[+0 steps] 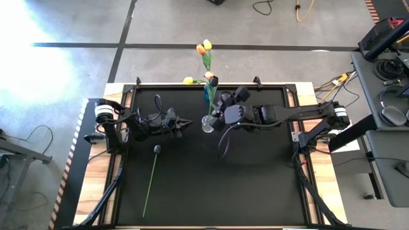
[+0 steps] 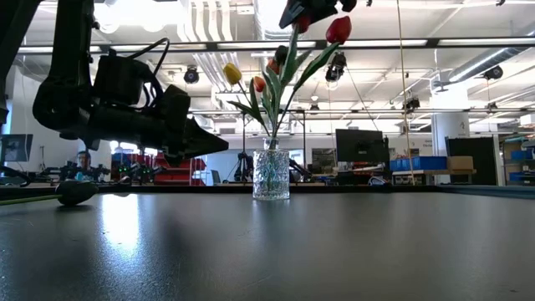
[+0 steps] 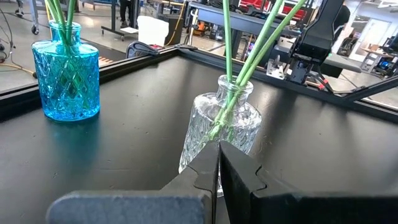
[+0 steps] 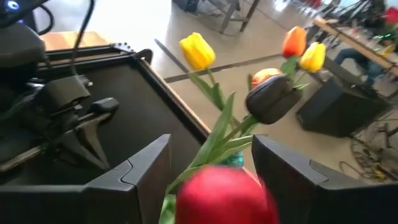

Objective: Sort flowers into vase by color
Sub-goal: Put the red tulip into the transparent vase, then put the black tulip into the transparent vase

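Hanging wide open, right gripper (image 4: 208,171) above clear vase (image 2: 271,174), red tulip (image 4: 221,194) head between its jaws, not squeezed. Stem down in the vase. Left gripper (image 3: 219,163) shut tight, empty, just beside that vase. Dark tulip (image 1: 156,149) flat on table (image 1: 255,185), apart.
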`<state>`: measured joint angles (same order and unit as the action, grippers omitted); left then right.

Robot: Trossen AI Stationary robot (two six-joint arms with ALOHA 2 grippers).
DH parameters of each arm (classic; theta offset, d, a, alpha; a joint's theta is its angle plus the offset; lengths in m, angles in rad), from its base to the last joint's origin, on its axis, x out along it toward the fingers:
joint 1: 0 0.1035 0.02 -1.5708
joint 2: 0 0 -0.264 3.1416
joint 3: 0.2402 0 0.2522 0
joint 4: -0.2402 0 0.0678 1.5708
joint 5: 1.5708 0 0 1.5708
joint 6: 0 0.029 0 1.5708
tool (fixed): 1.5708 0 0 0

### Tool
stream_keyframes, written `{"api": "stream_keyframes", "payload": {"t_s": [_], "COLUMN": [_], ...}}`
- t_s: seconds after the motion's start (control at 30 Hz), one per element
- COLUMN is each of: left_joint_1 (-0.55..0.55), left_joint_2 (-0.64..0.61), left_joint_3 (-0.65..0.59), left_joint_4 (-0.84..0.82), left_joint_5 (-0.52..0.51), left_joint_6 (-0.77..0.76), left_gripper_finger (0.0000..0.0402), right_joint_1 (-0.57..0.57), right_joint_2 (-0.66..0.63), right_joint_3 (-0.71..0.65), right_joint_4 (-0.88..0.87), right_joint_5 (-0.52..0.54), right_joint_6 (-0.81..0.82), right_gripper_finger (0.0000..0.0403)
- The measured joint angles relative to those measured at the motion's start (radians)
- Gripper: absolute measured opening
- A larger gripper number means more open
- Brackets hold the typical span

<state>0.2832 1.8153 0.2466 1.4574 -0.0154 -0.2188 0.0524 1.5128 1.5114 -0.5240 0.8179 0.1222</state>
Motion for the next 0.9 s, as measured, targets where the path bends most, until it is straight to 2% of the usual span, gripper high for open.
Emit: {"api": "stream_keyframes", "payload": {"t_s": [0.2, 0.6, 0.9], "left_joint_1": [0.0, 0.0, 0.0], "left_joint_2": [0.0, 0.0, 0.0], "left_joint_3": [0.0, 0.0, 0.0], "left_joint_4": [0.0, 0.001, 0.001], "left_joint_5": [0.0, 0.0, 0.0], "left_joint_6": [0.0, 0.0, 0.0], "left_gripper_finger": [0.0, 0.0, 0.0], "right_joint_1": [-0.001, -0.001, 0.0], "right_joint_2": [0.005, 0.003, 0.0], "right_joint_3": [-0.004, 0.083, 0.19], "right_joint_4": [-0.002, -0.083, -0.224], "right_joint_5": [-0.007, -0.008, -0.01], "right_joint_6": [0.031, 0.063, 0.058], "right_gripper_finger": [0.0223, 0.0286, 0.0277]}}
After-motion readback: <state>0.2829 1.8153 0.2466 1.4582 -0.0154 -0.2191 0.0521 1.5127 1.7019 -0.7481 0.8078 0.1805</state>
